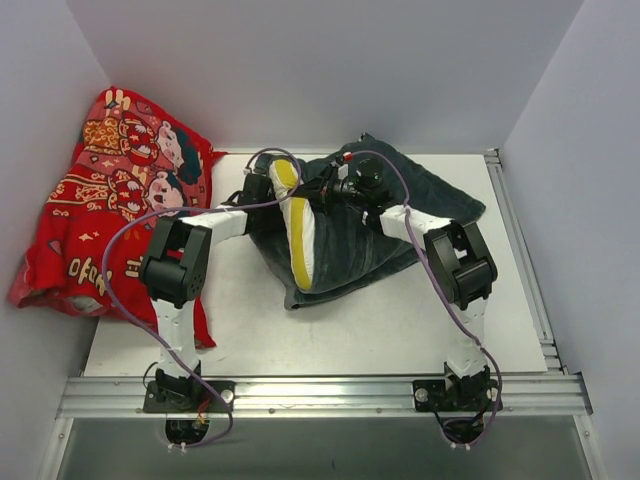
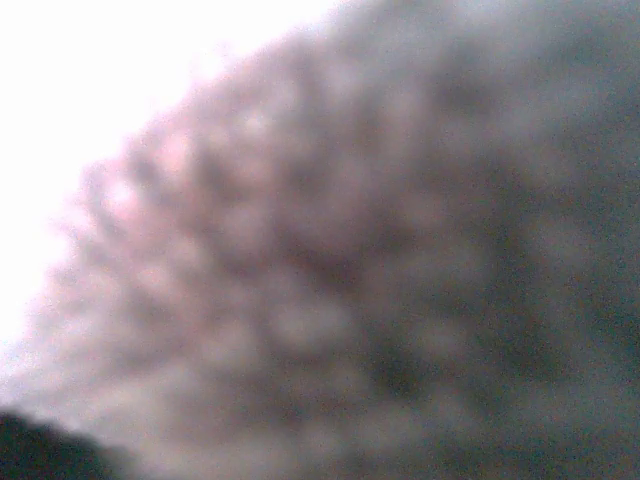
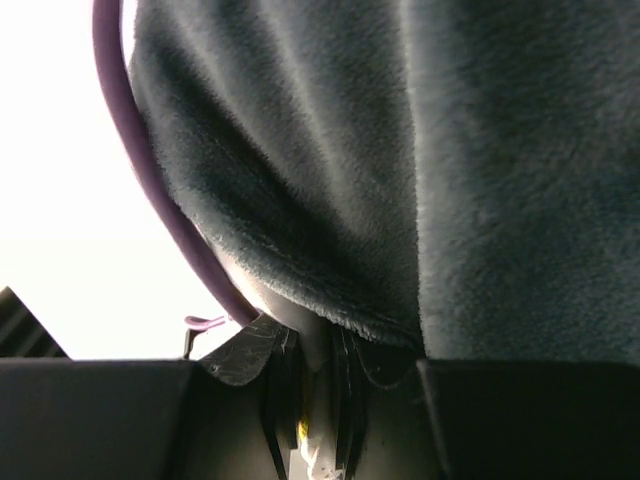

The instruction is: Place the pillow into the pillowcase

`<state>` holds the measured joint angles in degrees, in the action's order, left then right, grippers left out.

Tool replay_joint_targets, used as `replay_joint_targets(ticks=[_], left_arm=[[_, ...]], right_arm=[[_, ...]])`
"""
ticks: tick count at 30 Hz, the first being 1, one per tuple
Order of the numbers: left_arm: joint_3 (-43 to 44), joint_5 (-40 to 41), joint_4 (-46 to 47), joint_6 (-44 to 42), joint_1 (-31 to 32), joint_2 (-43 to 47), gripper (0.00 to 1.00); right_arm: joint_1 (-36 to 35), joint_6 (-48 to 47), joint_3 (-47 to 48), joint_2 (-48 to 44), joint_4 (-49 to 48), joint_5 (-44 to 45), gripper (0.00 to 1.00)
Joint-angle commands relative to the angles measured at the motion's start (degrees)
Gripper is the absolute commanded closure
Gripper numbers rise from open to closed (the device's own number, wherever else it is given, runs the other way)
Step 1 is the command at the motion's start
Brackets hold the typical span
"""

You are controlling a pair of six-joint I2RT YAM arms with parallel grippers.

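The pillow [image 1: 302,232] lies in the middle of the table [image 1: 400,320], its yellow band showing, partly tucked in the dark pillowcase [image 1: 375,240]; the red cloth [image 1: 115,205] sits heaped at the far left corner. The left gripper [image 1: 258,190] is against the pillowcase's left edge; its own camera shows only blurred plush, so I cannot tell its opening. The right gripper [image 3: 305,400] has its fingers [image 3: 520,420] nearly closed with plush folds between them beside a purple cable [image 3: 150,180]; they pinch the plush.
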<state>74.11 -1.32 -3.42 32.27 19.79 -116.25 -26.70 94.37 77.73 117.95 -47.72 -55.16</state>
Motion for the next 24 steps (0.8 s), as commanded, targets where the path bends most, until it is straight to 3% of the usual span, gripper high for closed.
replay_joint_targets(ticks=[1,2,5,14,19,24], left_arm=[[2.4,6.0,-9.9,-6.0,0.1,-4.7,0.61],[2.3,5.9,-10.1,-6.2,0.1,-4.6,0.77],[0.6,1.4,-10.4,-6.3,-1.1,-2.6,1.00],[-14.9,-21.9,0.9,-6.5,-7.7,18.6,1.00],[-20.6,-33.5,2.5,-4.2,-12.4,24.0,1.00],[-23.9,-37.4,0.0,-6.9,-17.3,27.4,1.00]], right_arm=[[-1.2,6.1,-0.5,-6.6,-9.7,-3.0,1.00],[-1.0,6.1,-0.7,-6.8,-10.1,-2.9,1.00],[-0.1,3.8,-1.6,-6.9,-9.4,-3.4,1.00],[2.5,-7.3,-3.3,-3.2,1.3,-3.7,1.00],[2.1,-15.3,-4.0,-0.6,6.7,-3.2,1.00],[2.5,-23.1,-4.3,2.7,15.6,-1.1,1.00]])
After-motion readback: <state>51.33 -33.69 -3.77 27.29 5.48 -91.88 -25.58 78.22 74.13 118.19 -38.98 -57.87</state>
